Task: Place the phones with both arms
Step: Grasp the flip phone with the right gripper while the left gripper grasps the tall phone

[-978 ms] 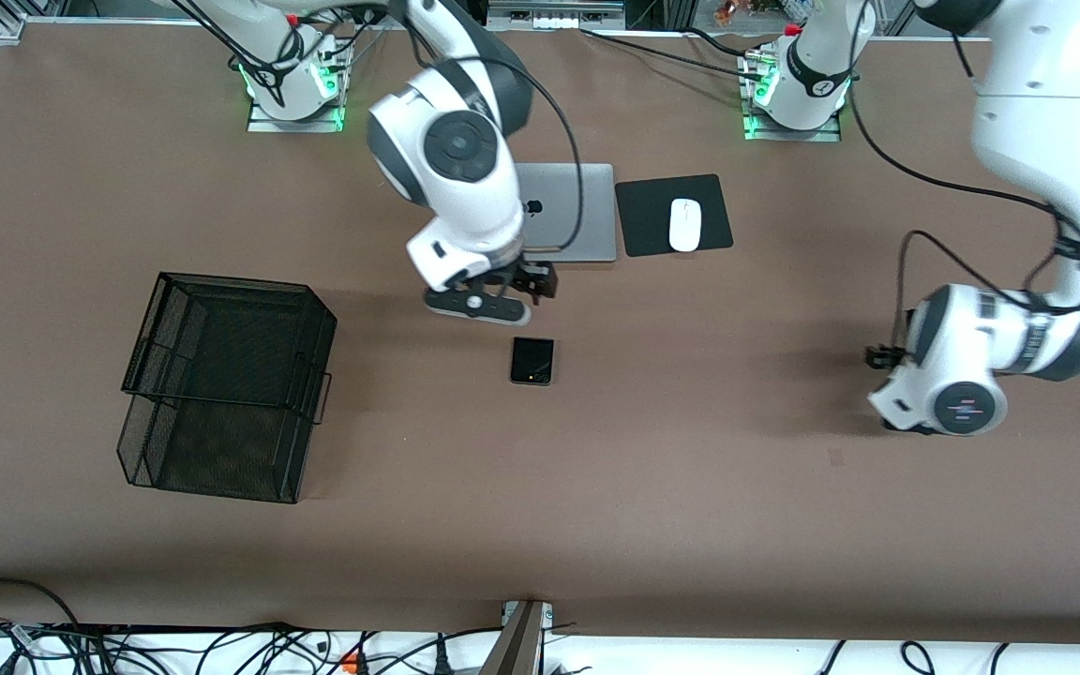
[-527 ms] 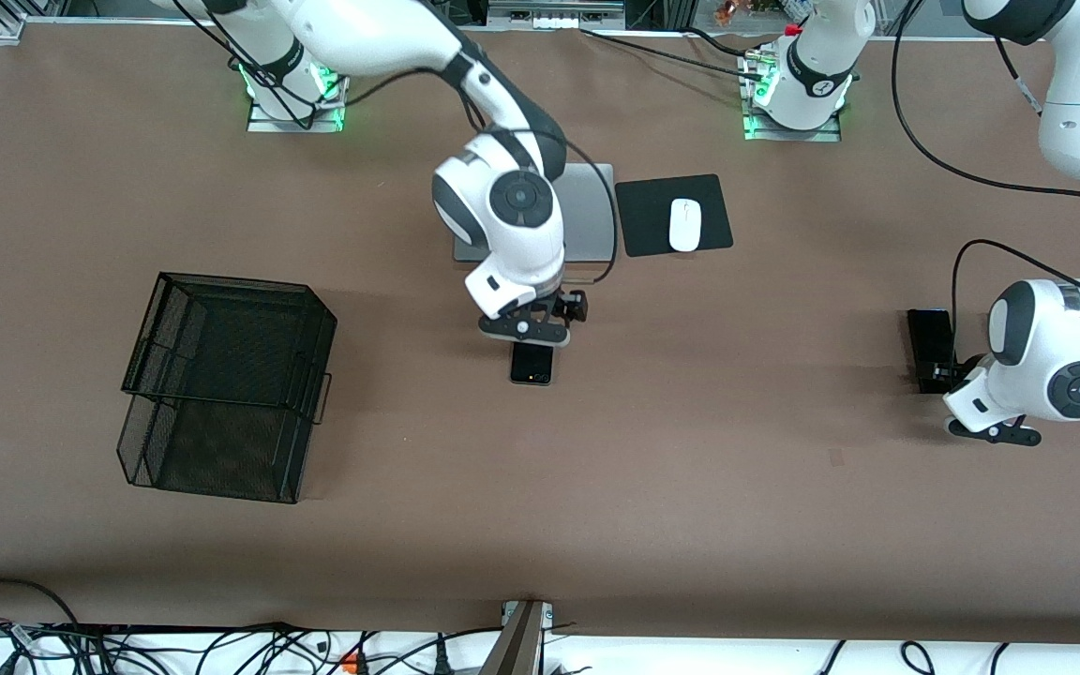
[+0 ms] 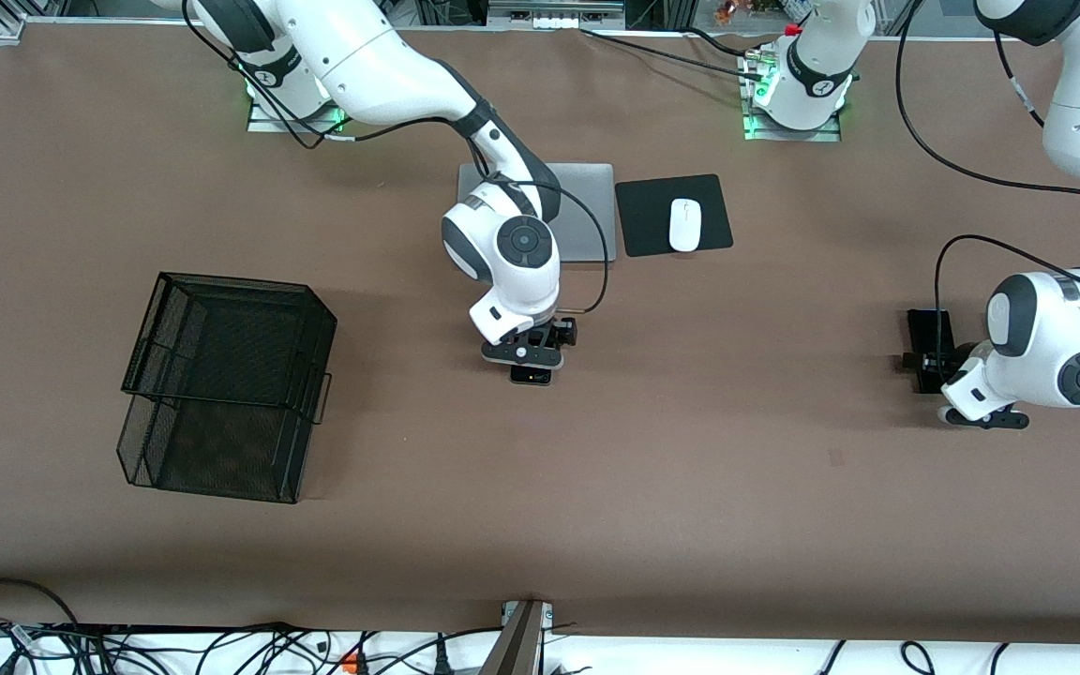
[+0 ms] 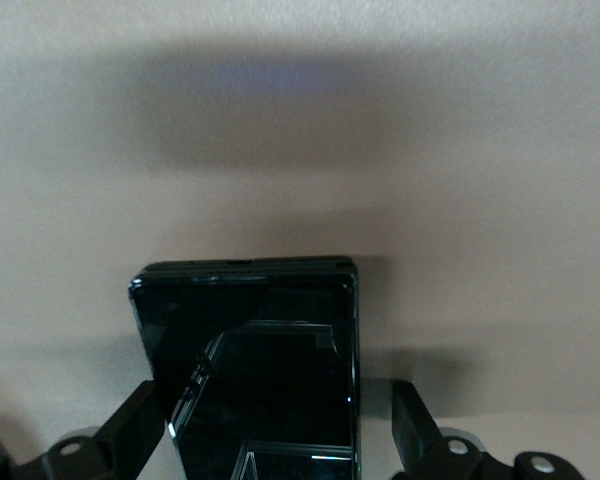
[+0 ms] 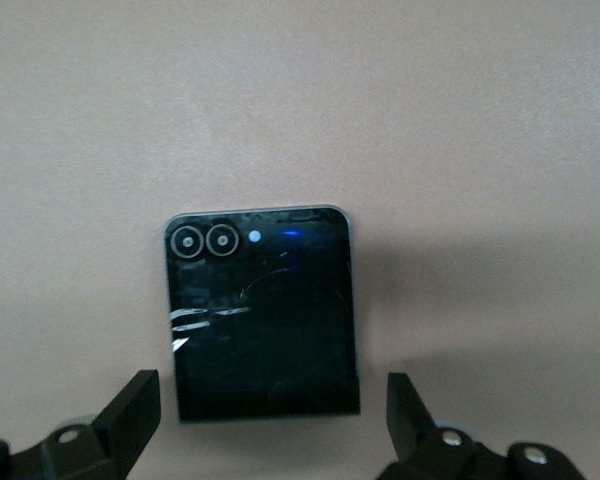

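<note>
Mouse [image 3: 684,224] on mousepad [image 3: 673,215], beside laptop [image 3: 587,211]; flip phone [image 3: 531,376] nearer camera than laptop.

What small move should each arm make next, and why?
Probably lower a little further, then close. The right gripper is open, its fingers straddling the black flip phone lying flat on the table. The left gripper is likewise open astride the slim black phone. Neither is gripped yet.

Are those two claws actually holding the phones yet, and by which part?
No. The right gripper is open astride the flip phone; the left gripper is open astride the slab phone. Both phones lie on the table.
</note>
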